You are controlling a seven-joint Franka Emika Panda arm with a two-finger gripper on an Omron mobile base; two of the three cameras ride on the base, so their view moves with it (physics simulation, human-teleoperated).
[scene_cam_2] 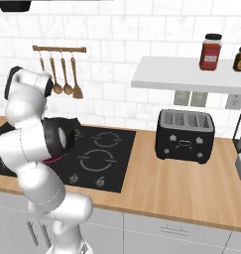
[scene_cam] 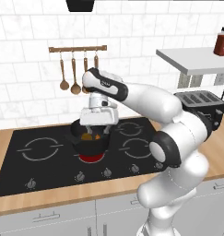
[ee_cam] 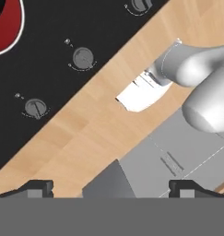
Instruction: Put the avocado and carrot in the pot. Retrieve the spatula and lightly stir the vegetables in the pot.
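The black pot (scene_cam: 87,146) stands on a glowing red burner (scene_cam: 91,157) of the stovetop. Small orange pieces, the carrot and other vegetables (scene_cam: 89,136), lie inside it; I cannot make out the avocado among them. My gripper (scene_cam: 96,131) hangs right over the pot's mouth, open, with nothing between its fingers. In the hand view my gripper (ee_cam: 112,186) shows its tips far apart, over the stove knobs (ee_cam: 83,58) and the counter's front edge. The spatula hangs on the wall rail.
Brown wooden spoons and a wooden spatula hang on a wall rail (scene_cam: 77,48) behind the stove (scene_cam: 39,152). A black toaster (scene_cam_2: 185,134) stands on the counter to the right, under a shelf (scene_cam_2: 191,74) with jars (scene_cam_2: 211,51).
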